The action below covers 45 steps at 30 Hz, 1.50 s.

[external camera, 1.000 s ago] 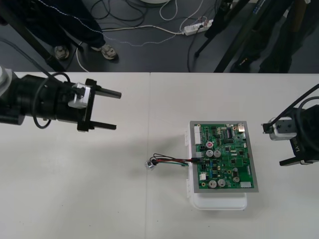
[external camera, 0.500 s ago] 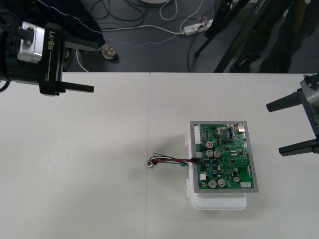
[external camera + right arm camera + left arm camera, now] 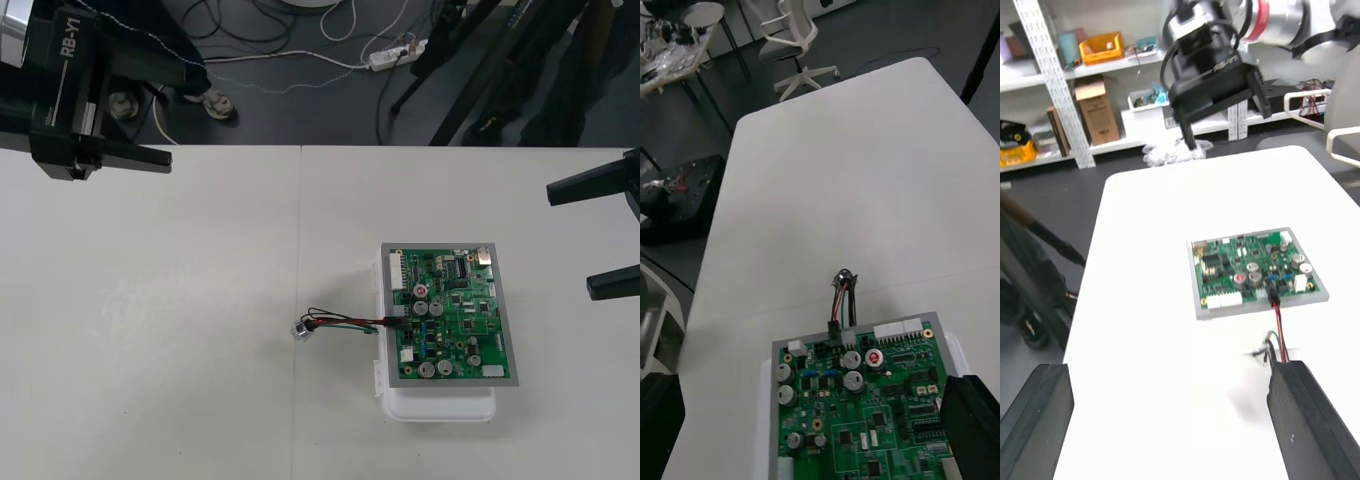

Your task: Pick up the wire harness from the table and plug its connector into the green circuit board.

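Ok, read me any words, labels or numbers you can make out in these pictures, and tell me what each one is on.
"RB-Y1": white letters on the black housing behind the left claw, seen from the front view.
Printed markings and component labels on the flat green circuit board: too small to read.
No other readable text.

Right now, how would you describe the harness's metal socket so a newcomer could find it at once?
On the light table, find the green circuit board on its white base, right of centre. Thin red, black and green wires run left from its edge. The socket lies at their far end: small, round, shiny metal, unlike the black plug at the board.
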Motion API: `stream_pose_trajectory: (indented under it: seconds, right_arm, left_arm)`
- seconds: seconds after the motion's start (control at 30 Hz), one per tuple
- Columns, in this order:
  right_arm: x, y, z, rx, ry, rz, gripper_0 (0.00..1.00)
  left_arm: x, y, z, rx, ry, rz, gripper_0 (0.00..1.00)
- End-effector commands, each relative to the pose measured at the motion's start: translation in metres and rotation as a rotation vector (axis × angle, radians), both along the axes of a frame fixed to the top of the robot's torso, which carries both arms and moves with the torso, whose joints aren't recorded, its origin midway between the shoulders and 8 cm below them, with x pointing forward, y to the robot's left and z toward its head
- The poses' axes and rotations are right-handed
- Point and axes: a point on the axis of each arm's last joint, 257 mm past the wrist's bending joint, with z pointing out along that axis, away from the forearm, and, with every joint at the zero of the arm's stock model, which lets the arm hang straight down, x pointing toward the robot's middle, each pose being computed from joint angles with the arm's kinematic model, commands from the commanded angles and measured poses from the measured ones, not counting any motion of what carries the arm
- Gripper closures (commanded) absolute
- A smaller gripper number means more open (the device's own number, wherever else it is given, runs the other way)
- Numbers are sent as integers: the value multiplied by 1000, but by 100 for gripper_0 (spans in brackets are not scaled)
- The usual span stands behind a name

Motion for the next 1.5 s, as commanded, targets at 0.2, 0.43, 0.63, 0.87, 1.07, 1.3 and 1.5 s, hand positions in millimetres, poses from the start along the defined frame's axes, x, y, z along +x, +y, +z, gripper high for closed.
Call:
stream_pose_trajectory:
  seconds: [0.2,0.43,0.63,0.87,1.07,1.3,1.5]
  right_arm:
    - [-10,16,22,39,-65,40,0]
    - [-16,25,28,91,-70,66,0]
    - [-22,31,34,97,-118,93,0]
    - [-27,35,39,116,-176,121,0]
    - [-27,37,37,121,-257,160,0]
    - [-27,35,32,126,-232,149,0]
    - [-27,35,32,126,-232,149,0]
  left_arm:
    - [-15,1,12,59,102,38,24]
    - [-17,4,-2,69,128,46,24]
    - [-17,4,-2,69,128,46,24]
    - [-17,4,-2,69,128,46,24]
    - [-17,4,-2,69,128,46,24]
    - [-17,4,-2,69,128,46,24]
    - [-17,4,-2,69,128,46,24]
